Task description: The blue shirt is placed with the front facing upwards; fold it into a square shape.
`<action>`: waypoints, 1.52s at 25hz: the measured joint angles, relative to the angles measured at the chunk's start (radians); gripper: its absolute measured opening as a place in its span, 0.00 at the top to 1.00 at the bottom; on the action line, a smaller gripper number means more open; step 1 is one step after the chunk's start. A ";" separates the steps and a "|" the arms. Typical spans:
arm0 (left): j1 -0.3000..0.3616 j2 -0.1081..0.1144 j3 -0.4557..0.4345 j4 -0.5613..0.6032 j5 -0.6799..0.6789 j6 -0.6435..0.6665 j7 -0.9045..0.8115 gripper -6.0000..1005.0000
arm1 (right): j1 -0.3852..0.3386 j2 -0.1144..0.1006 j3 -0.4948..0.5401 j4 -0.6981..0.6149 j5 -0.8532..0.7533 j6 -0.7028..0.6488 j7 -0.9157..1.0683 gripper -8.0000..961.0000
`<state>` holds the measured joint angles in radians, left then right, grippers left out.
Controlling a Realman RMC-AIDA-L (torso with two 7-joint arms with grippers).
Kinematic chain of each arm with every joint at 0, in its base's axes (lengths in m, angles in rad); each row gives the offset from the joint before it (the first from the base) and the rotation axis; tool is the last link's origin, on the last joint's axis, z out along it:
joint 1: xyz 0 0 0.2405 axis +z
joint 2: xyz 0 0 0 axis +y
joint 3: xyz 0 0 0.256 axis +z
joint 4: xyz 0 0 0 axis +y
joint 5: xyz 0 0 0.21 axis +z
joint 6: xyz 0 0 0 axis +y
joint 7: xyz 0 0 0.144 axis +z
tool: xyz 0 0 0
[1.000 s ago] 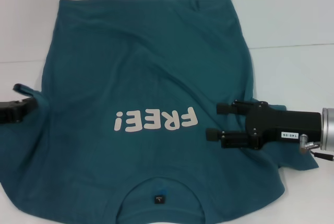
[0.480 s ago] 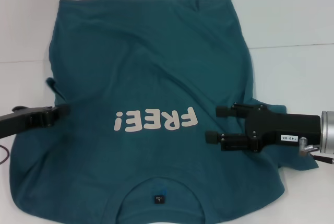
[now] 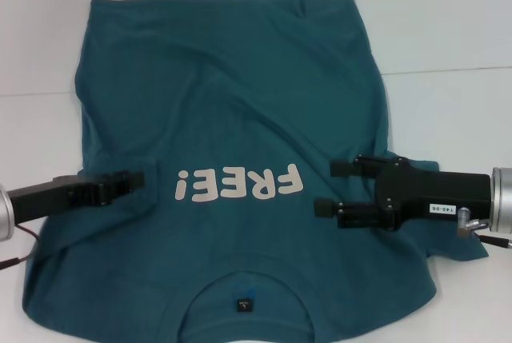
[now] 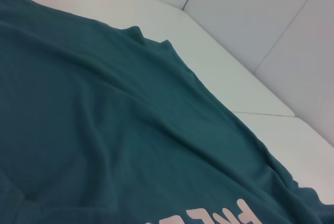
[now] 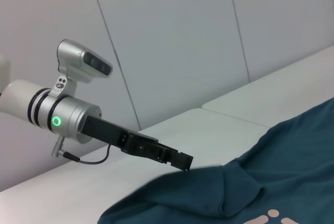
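Left gripper (image 3: 132,179): fingers pinched together on a fold of the blue shirt (image 3: 232,95), which it has carried inward. One second ago it sat at the table's left edge holding the sleeve; half a second ago it was partway in; now its tip lies just beside the "!" of the "FREE!" lettering (image 3: 238,183). The right wrist view confirms this: the left gripper (image 5: 180,160) meets a raised hump of teal cloth at its tip.

Effect on the cloth: the left sleeve that stuck out over the table (image 3: 448,15) is gone from the outline. The shirt's left edge now runs as a folded line from the hem corner down toward the collar side, with a doubled layer under the left arm.

Right gripper (image 3: 328,187): fingers spread apart, nothing between them, hovering above the shirt just right of the lettering. Unmoved across all three head frames. The right sleeve still sticks out to the right beneath it.

Shirt position: flat on the white table, front up, collar and neck label (image 3: 242,305) nearest the robot, hem at the far side.

Judgement: left side fold nearly complete. Next need is release and withdrawal without dragging the flap back out. The lengthwise folds remain.
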<state>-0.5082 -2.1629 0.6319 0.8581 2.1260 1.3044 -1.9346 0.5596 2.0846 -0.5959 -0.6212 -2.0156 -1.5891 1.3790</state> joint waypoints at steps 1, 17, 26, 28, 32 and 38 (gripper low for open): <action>0.001 0.000 0.000 0.002 0.000 -0.002 0.000 0.86 | 0.001 0.000 -0.001 0.000 0.000 0.000 0.000 0.07; 0.058 -0.003 -0.015 0.005 -0.003 -0.182 0.100 0.32 | 0.005 0.000 -0.001 0.000 0.004 -0.001 0.007 0.07; 0.046 -0.003 0.038 -0.030 0.000 -0.278 0.148 0.28 | 0.005 0.000 -0.008 0.007 0.012 -0.002 0.008 0.08; 0.045 -0.003 0.046 -0.030 0.000 -0.297 0.158 0.28 | 0.005 0.000 -0.008 0.009 0.012 -0.002 0.008 0.08; 0.038 -0.003 0.053 -0.040 0.002 -0.334 0.176 0.28 | 0.005 0.000 -0.009 0.010 0.012 -0.002 0.008 0.08; 0.034 -0.002 0.074 -0.054 0.023 -0.343 0.181 0.28 | 0.005 0.000 -0.009 0.012 0.012 -0.002 0.008 0.08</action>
<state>-0.4746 -2.1646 0.7055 0.8036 2.1489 0.9610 -1.7535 0.5644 2.0846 -0.6044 -0.6095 -2.0032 -1.5907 1.3867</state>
